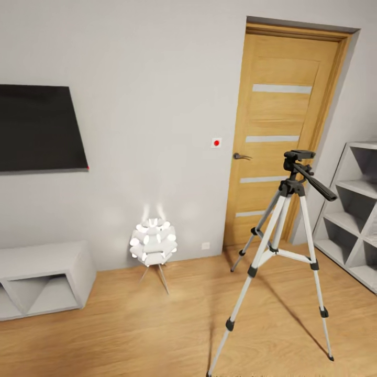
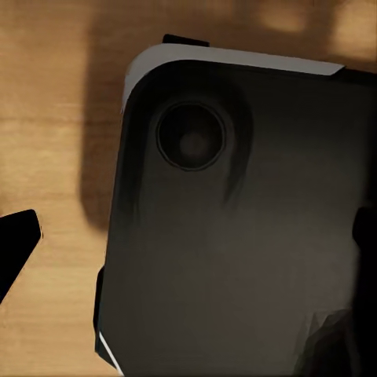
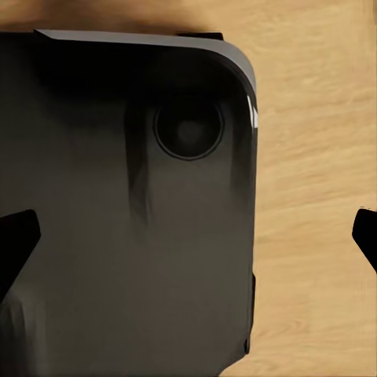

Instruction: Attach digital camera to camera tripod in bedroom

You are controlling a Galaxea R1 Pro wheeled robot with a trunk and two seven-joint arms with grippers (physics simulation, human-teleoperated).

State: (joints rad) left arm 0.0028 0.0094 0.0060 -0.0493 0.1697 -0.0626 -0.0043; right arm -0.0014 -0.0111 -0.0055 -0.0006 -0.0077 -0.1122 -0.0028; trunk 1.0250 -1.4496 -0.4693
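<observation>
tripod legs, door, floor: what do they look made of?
Camera tripod: legs look like silver metal tubing, faintly shiny, with black, probably plastic, joints and feet. Door: oak-toned wood, grain visible, with pale horizontal strips, possibly frosted glass. Floor: light wood planks, matte.

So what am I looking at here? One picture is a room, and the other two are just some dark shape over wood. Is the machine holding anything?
It is a simulated wheeled robot with two arms, steered by a person. The big picture comes from a camera on its head. It shows a room with a wood floor, an oak door, a camera tripod standing in front of the door, a glowing white lamp, a dark wall screen and white shelves. The other two pictures come from cameras near each hand, looking along its two fingers. The black tips at the picture edges are those fingers, on the left gripper and the right gripper. Both stand wide apart with nothing between them, so nothing is held. The dark rounded body below them is probably the robot's own base, above the floor.
</observation>
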